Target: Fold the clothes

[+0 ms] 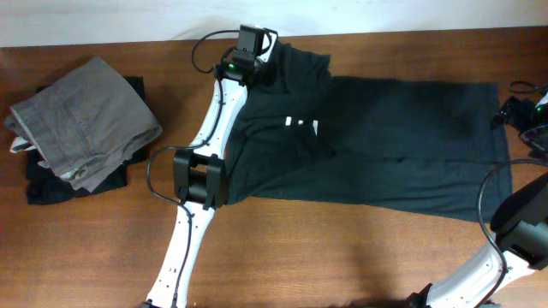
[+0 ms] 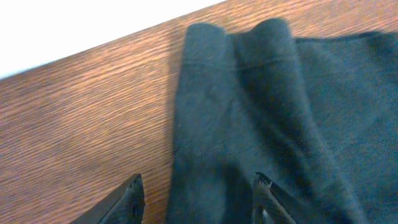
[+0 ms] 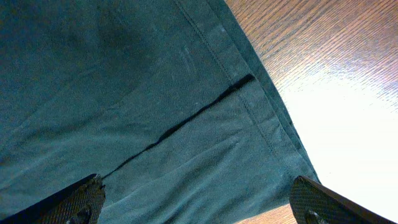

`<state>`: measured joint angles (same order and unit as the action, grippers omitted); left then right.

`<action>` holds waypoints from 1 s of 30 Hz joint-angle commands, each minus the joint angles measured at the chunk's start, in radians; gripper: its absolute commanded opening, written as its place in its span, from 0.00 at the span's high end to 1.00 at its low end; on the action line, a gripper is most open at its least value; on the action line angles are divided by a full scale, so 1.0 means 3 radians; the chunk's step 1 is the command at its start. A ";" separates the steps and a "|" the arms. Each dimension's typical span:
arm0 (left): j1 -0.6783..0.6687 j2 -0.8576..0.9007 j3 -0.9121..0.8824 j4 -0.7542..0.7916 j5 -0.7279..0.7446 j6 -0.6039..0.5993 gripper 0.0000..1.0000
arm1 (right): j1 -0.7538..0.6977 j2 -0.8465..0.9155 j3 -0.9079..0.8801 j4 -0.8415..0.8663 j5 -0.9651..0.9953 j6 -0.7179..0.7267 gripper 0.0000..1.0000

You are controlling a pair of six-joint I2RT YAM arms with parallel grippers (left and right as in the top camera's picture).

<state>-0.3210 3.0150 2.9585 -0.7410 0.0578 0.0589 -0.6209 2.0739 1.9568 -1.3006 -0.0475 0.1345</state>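
While shirt (image 1: 385, 141) lies spread on tabletop (image 1: 342, 248), 12 to 3 o'clock, left gripper (image 2: 199, 199) hovers part-open over its edge, empty; right gripper (image 3: 198, 202) wide open, empty.

T-shirt (image 1: 385, 137) lies spread across table (image 1: 342, 257), centre to right. Far left: folded trousers (image 1: 81, 120) on another folded garment (image 1: 43, 184), well apart from T-shirt.

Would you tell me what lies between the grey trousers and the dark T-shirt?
Bare wooden table, then the left arm's white link along the T-shirt edge, seen overhead.
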 commanded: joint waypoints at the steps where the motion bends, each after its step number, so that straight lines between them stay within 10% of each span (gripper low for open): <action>1: 0.0018 0.0067 0.0058 0.0070 0.0223 -0.0145 0.43 | 0.0022 -0.0024 -0.0011 0.0009 -0.0005 0.0001 0.01; 14: 0.0018 0.0254 0.0008 0.0100 0.0181 -0.0148 0.44 | 0.0022 -0.0024 -0.0011 0.0008 -0.0005 0.0003 0.01; 23: 0.0019 0.0253 0.0009 0.0117 0.0197 -0.0146 0.85 | 0.0022 -0.0024 -0.0011 0.0009 -0.0005 0.0003 0.01; 30: 0.0064 0.0253 0.0060 0.0159 0.0558 -0.0149 0.95 | 0.0022 -0.0024 -0.0011 0.0009 -0.0005 0.0003 0.01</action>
<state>-0.3107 3.0394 2.9604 -0.6830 0.1467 0.0147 -0.6209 2.0735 1.9568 -1.3006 -0.0475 0.1345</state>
